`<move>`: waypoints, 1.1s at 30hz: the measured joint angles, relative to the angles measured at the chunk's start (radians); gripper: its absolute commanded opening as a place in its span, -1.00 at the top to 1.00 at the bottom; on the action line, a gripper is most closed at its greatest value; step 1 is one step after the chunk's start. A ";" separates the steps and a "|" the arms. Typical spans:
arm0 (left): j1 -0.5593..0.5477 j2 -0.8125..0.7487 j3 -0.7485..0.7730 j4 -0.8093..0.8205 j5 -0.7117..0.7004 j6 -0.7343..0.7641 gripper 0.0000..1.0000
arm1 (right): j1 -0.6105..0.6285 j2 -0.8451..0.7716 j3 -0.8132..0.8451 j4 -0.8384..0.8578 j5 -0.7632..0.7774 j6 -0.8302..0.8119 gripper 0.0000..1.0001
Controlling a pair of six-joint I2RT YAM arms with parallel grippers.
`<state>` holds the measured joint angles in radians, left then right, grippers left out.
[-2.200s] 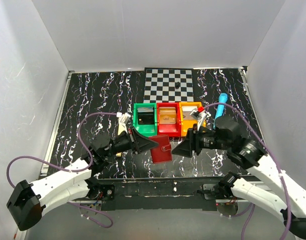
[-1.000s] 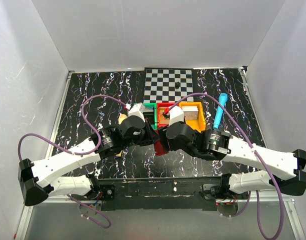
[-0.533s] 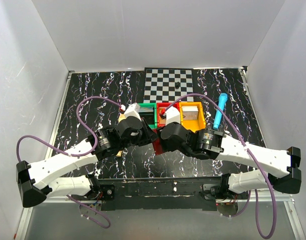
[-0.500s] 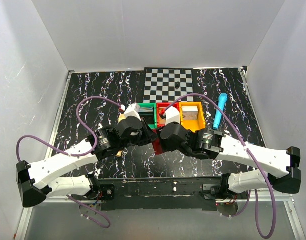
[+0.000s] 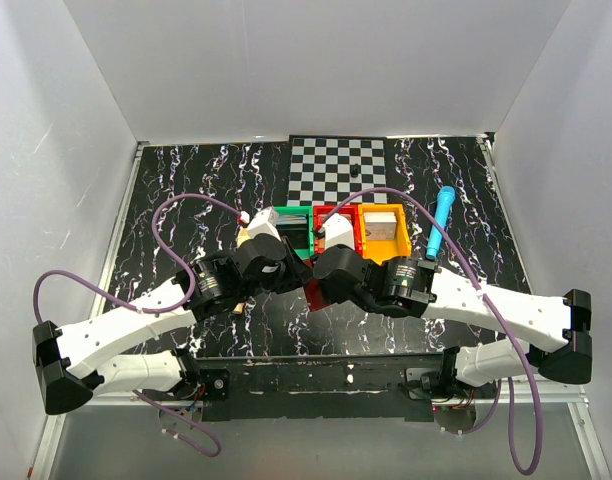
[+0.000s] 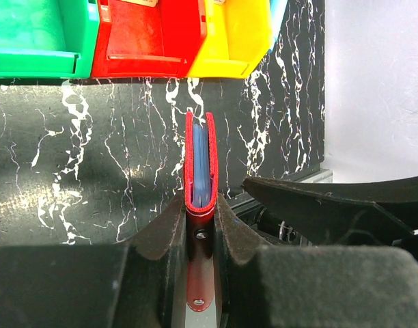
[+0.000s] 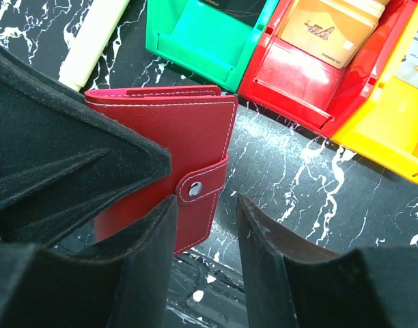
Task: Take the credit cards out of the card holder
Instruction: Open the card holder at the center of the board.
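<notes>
1. Stage, as judged: opening the case, with nothing drawn out of the card holder [image 7: 171, 133] yet. Fastened by a strap and a metal stud [image 7: 193, 191].
2. Place of the card holder: apparently lifted clear of the bench [image 5: 186, 190], at the centre of the top view. Just in front of the green bin [image 7: 195, 51], red bin [image 7: 291, 96] and yellow bin [image 7: 380, 143], and mostly hidden from above behind both wrists.
3. Left claw [image 6: 200, 205]: clamped on one end of the card holder and presenting it edge-on, with pale blue lining on show between the red covers.
4. Right claw [image 7: 205, 232]: jaws apart, set at the strap-side corner from below. One finger [image 7: 144, 239] across the cover's lower edge, the other finger [image 7: 270, 246] clear of it. Not gripping anything.
5. Next, probably: pinch the strap tab close to the stud, then pull away from the cover to pop the snap, against a firm hold from the left claw.
6. Called for: fine aim at a narrow tab and not at the whole cover. Otherwise only a tighter squeeze on a shut case.
7. After that, presumably: spread the covers, then slide cards from the pockets toward the bins, already with cards [image 7: 328, 31] in the red one.
</notes>
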<state>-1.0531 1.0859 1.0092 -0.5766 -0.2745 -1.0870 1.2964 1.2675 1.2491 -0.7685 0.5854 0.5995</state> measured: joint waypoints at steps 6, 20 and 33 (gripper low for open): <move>-0.003 0.001 -0.001 0.002 -0.003 -0.009 1.00 | 0.002 0.000 0.000 0.000 0.002 0.006 0.23; -0.005 0.001 -0.016 0.008 -0.007 -0.034 1.00 | 0.006 -0.001 0.000 -0.018 0.012 0.026 0.23; -0.005 0.002 -0.016 0.007 -0.007 -0.038 1.00 | 0.006 -0.033 -0.005 -0.014 0.005 0.024 0.03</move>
<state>-1.0580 1.0874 0.9936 -0.5697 -0.2817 -1.1248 1.3022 1.2346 1.2442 -0.7826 0.5903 0.6235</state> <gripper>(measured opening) 0.114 0.478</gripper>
